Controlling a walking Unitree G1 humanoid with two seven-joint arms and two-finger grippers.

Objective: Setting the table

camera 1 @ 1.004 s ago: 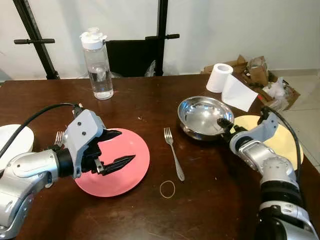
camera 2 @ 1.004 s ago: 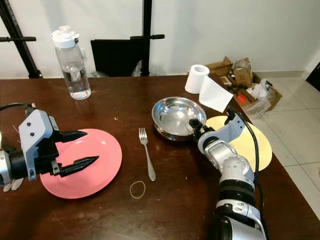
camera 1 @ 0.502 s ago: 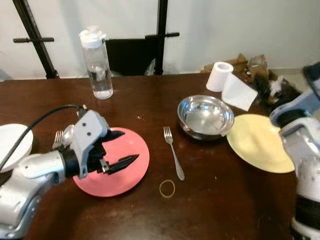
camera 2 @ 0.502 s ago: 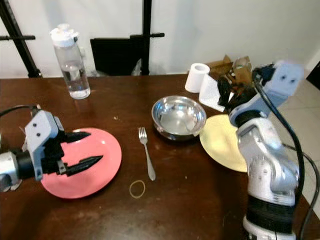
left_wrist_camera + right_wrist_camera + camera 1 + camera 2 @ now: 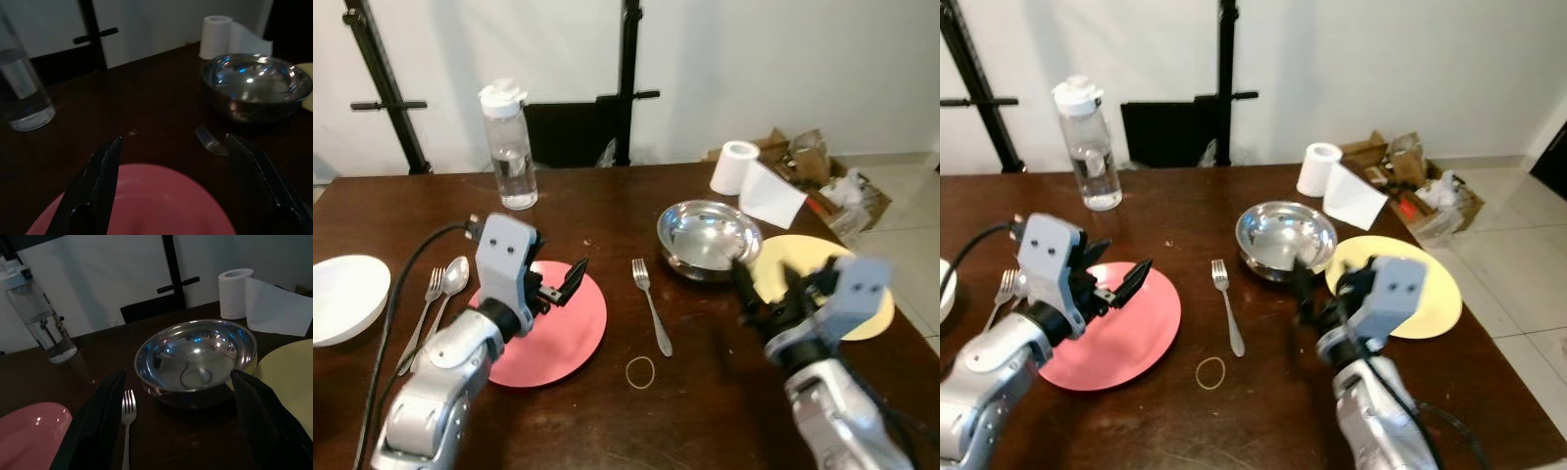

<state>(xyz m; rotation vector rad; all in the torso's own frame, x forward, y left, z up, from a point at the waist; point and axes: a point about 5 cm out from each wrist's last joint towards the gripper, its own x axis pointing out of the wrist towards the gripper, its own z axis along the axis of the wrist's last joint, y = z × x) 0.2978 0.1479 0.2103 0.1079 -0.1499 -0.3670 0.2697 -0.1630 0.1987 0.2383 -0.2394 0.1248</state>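
Two plates, pink [image 5: 551, 323] and yellow [image 5: 822, 286], two forks [image 5: 651, 305] [image 5: 423, 306], one steel bowl [image 5: 707, 236] between them; both grippers, left [image 5: 560, 286] and right [image 5: 766, 294], hang spread open, holding nothing.

Dark wood table [image 5: 1263, 392]. Left gripper [image 5: 1116, 274] open over pink plate [image 5: 1121, 343]. Right gripper [image 5: 1317, 289] open, low near steel bowl [image 5: 1285, 238] and yellow plate [image 5: 1435, 294]. Fork [image 5: 1227, 305], rubber band [image 5: 1209, 370], water bottle [image 5: 1089, 147], paper towel roll [image 5: 1316, 168].
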